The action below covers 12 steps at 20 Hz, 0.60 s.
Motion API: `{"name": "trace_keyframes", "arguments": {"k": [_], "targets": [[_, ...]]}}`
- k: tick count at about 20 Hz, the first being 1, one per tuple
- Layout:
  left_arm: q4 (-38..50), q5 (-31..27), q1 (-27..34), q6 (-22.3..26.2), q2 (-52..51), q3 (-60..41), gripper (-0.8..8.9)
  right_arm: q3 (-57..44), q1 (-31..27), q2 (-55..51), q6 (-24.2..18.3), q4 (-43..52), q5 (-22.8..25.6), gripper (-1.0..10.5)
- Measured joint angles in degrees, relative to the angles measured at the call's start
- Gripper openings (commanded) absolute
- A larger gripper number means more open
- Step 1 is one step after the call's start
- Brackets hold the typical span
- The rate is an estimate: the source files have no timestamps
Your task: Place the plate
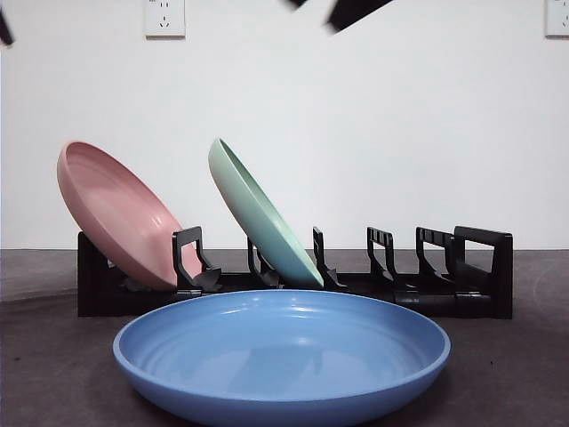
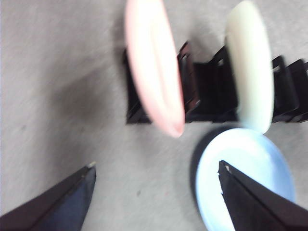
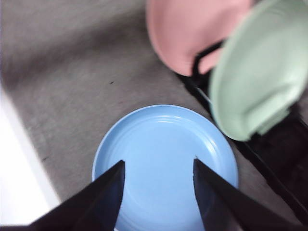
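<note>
A blue plate (image 1: 281, 356) lies flat on the grey table in front of the black dish rack (image 1: 480, 276). It also shows in the left wrist view (image 2: 240, 163) and the right wrist view (image 3: 163, 149). A pink plate (image 1: 120, 213) and a green plate (image 1: 262, 213) lean in the rack's left slots. My right gripper (image 3: 159, 166) hovers open above the blue plate, holding nothing. My left gripper (image 2: 156, 168) is open above the table, left of the blue plate, with nothing between its jaws. In the front view only a black tip (image 1: 351, 11) shows at the top.
Several rack slots right of the green plate stand free (image 1: 400, 262). A white wall with sockets (image 1: 164, 16) rises behind the table. The table's pale edge (image 3: 19, 163) shows in the right wrist view.
</note>
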Motion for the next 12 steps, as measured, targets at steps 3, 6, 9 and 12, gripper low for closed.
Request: {"name": "trace_keyframes", "arguments": {"k": [3, 6, 9, 12], "targets": [[-0.39, -0.55, -1.97, -0.59, 7.26, 6.67, 3.78, 0.0, -2.97, -6.08, 2.12, -0.77, -0.13, 2.2], [-1.62, -5.49, -4.55, -0.79, 15.82, 14.36, 3.65, 0.0, -4.28, -9.18, 3.06, -1.2, 0.02, 2.2], [-3.67, -11.32, -5.57, -0.72, 24.94, 21.22, 3.65, 0.0, -4.26, -10.34, 3.82, -3.02, 0.02, 2.2], [-4.17, -13.9, -5.55, -0.72, 32.37, 25.22, 3.63, 0.0, -4.26, -10.43, 4.72, -5.27, 0.04, 2.2]]}}
